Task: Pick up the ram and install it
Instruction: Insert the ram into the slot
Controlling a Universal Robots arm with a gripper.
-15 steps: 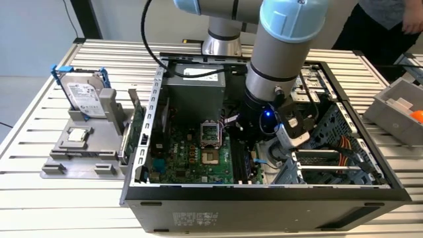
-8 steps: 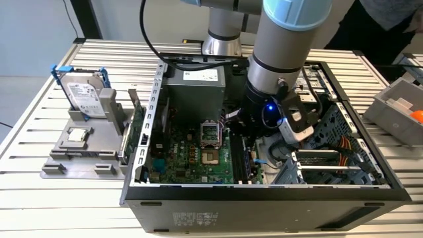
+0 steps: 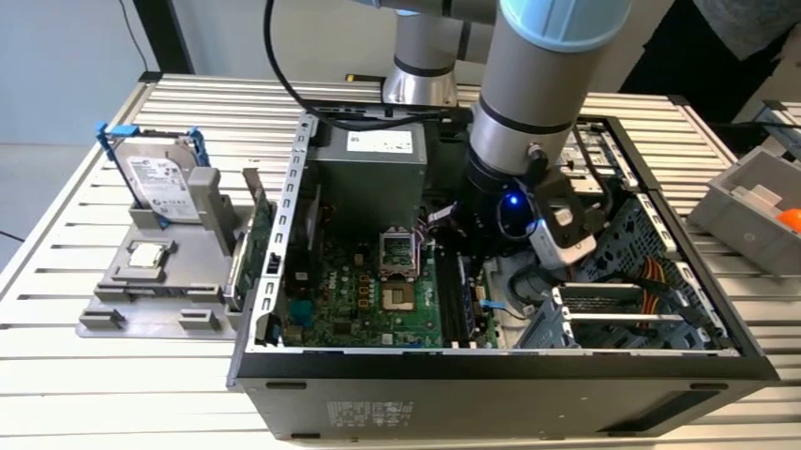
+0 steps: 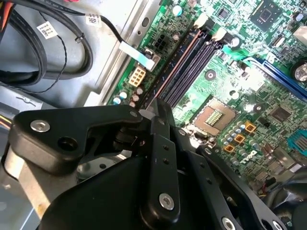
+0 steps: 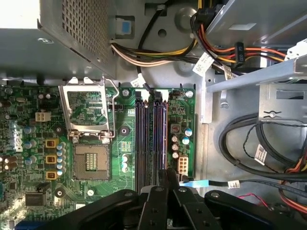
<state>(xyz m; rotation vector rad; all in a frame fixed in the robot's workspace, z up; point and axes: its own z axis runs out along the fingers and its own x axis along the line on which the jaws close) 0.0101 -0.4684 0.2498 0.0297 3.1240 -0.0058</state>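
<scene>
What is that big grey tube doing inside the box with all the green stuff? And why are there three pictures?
The grey tube is a robot arm reaching into an open black computer case on a slatted metal table. One camera watches from outside; two ride on the arm's wrist, looking at the green motherboard. Its black gripper is right by the long dark memory slots. I cannot tell if it holds anything. Beside the case, a silver hard drive stands in a grey holder.
</scene>
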